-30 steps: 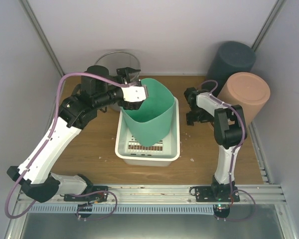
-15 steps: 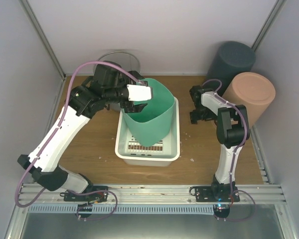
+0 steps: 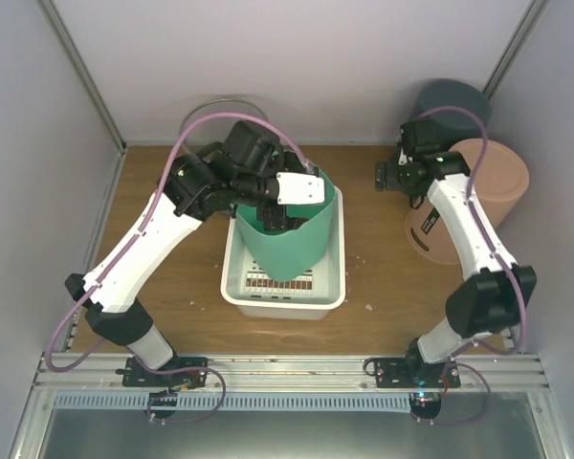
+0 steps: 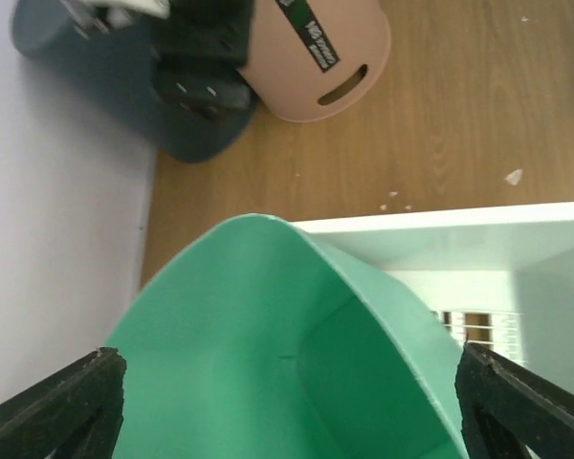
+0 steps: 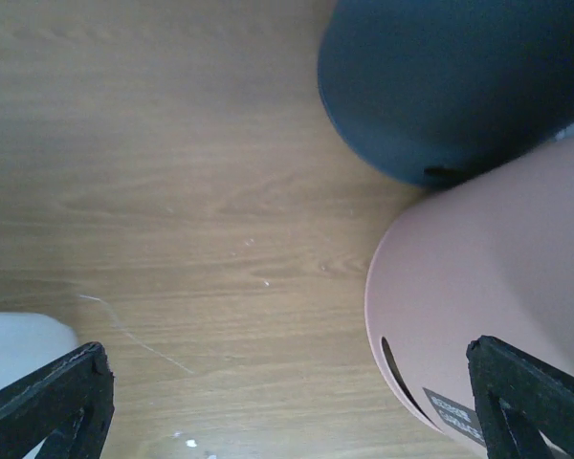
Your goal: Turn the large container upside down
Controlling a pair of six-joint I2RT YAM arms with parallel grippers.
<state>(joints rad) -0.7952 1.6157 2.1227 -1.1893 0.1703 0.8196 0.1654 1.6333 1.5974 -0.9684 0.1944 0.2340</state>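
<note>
At centre of the top view, the green bin [image 3: 297, 244] stands mouth up inside the white tray [image 3: 237, 277], leaning a little toward the lower edge of the frame. The left gripper [image 3: 289, 196] sits over the bin's upper-left rim. The right gripper [image 3: 394, 177] hangs over bare tabletop [image 3: 383, 277] at upper right, just beside the pink bin [image 3: 488, 177] and the dark bin [image 3: 454, 100], both of which seem to stand base up.

From the left wrist view, the jaws are wide apart, one finger [image 4: 57, 402] in each lower corner, with the green bin's open mouth between them. No pad is seen pressing on the rim, so nothing is gripped.

From the right wrist view, those jaws are also wide apart, with only wood and the edges of the pink and dark bins beneath them.

Taking the green bin as the large container, the turn itself has not begun. What seems left is to grip the rim, lift the bin out of the tray, turn it over and set it down mouth down.
</note>
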